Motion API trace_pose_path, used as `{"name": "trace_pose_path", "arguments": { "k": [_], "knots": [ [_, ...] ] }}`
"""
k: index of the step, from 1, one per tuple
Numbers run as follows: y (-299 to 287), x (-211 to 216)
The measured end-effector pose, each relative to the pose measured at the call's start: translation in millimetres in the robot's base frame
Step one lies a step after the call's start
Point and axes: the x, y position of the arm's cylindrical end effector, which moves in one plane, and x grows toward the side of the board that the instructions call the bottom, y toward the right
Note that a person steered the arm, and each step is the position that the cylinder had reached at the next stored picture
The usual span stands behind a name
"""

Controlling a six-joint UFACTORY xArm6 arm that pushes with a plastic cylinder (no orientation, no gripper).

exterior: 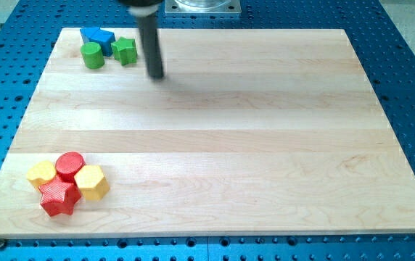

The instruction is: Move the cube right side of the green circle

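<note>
A green circle block (91, 55) sits near the board's top left corner. A blue cube (104, 40) lies just above and to the right of it, touching another blue block (88, 34) at the view's left. A green star-like block (125, 51) sits to the right of the cube. My tip (156, 75) is on the board a little to the right of and below the green star block, apart from it.
Near the bottom left corner is a tight cluster: a yellow block (40, 172), a red cylinder (70, 165), a yellow hexagon (91, 182) and a red star (57, 198). The wooden board (229, 145) lies on a blue perforated table.
</note>
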Motion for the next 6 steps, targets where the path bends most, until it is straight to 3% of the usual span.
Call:
{"name": "trace_pose_path", "arguments": {
  "k": [1,2,3,5,6],
  "knots": [
    [6.7,-50.1],
    [-61.0,-75.8],
    [-89.8,-57.1],
    [-149.1,-77.4],
    [-148.7,-41.3]
  ]
}}
